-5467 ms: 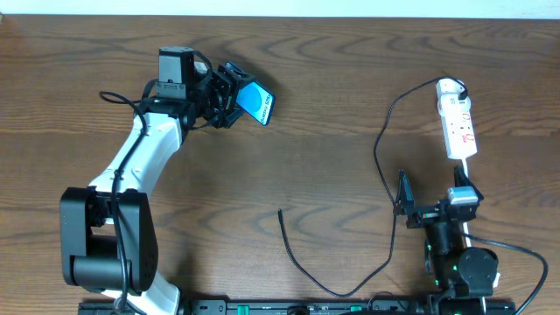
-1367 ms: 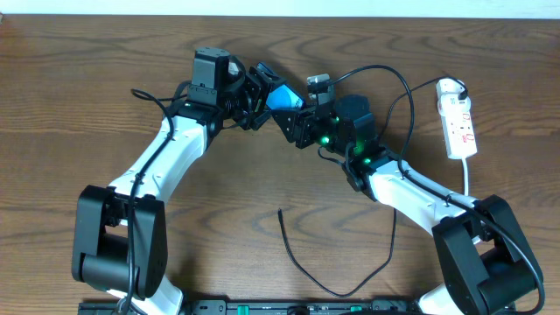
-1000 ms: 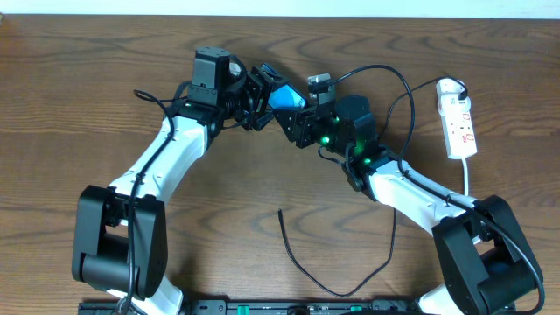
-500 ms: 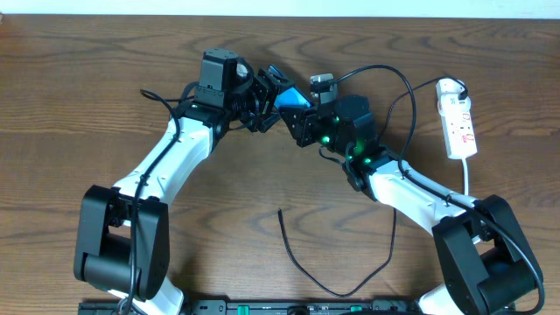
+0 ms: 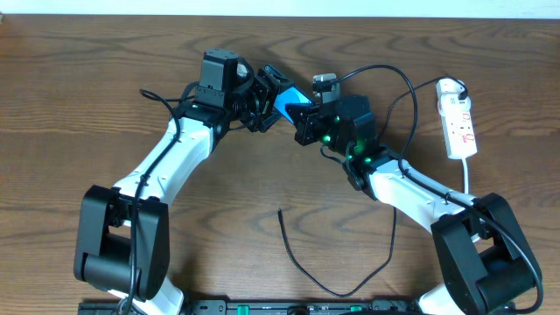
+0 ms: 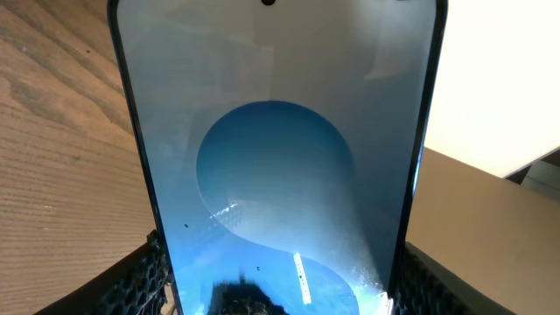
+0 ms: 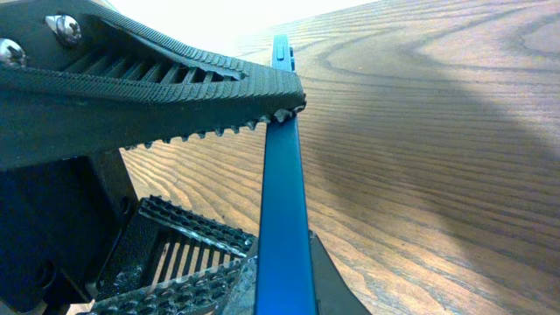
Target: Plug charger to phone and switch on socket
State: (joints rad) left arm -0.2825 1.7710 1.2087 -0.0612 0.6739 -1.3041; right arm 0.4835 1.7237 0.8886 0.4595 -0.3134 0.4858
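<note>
**Handset held aloft between two arms.** The arms meet over the far middle of the table (image 5: 79,61) with the phone (image 5: 283,99) in the air between them, its blue screen lit. The left tool (image 5: 265,90) carries it. Its wrist view shows the ribbed pads (image 6: 150,273) standing wide apart and clamped on the handset's two long edges, screen to the camera. That hold leaves one short end jutting free towards the other arm.

The right tool (image 5: 304,120) is closed right down at that free end. From its own wrist camera the phone runs edge-on through the frame, and a toothed finger (image 7: 175,79) bears against the thin blue edge. A second finger pinches from the other side. This is a grip, though what it is for cannot be made out.

The charger (image 5: 302,262) lies slack on the wood near the front, in neither tool, its free tip well apart from the phone. The socket (image 5: 458,122) sits on the right arm's side of the table with the charger's cable plugged into it. Plugging in the phone and switching on are both to come.
</note>
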